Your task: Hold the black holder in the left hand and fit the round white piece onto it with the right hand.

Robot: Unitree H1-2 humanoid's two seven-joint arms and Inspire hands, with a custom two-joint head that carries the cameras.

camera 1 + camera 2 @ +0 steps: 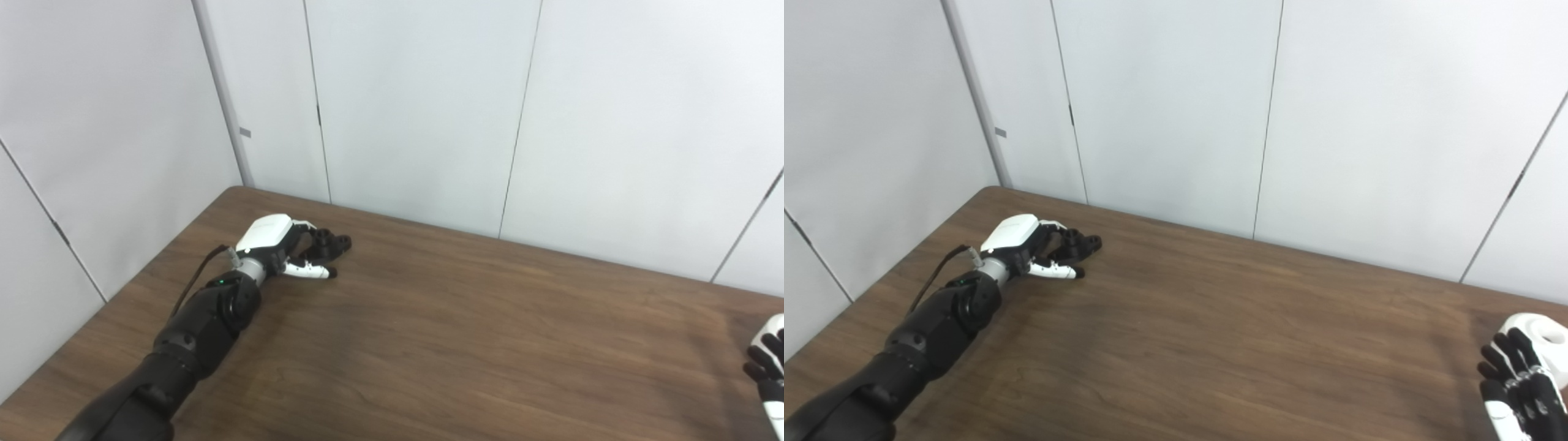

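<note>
Dark wood-grain bench [465, 318] is seen set into a corner of plain white wall panels [416, 110].

Left hand [278, 242], white-shelled on a black forearm, is laid on the bench near the far left corner. Its fingers [309, 269] are curled round a small black holder with round openings [327, 242]; the holder is gripped at the hand's far side and sticks out to the right, low over or touching the bench surface — contact cannot be told. A white finger with a black tip is stretched along the bench just in front of the holder.

Right hand [1522, 380] is seen at the right edge of the bench, mostly cut off by the frame edge in the left eye view and only partly shown in the right eye view. Its black fingers [1497, 361] are spread in front of a round white piece with a central hole [1546, 334], which lies at the bench's right edge. The hand is in front of the near-left side of the piece, not holding it; whether it is touched cannot be told.

The two hands are kept well apart, with bare bench between them.
</note>
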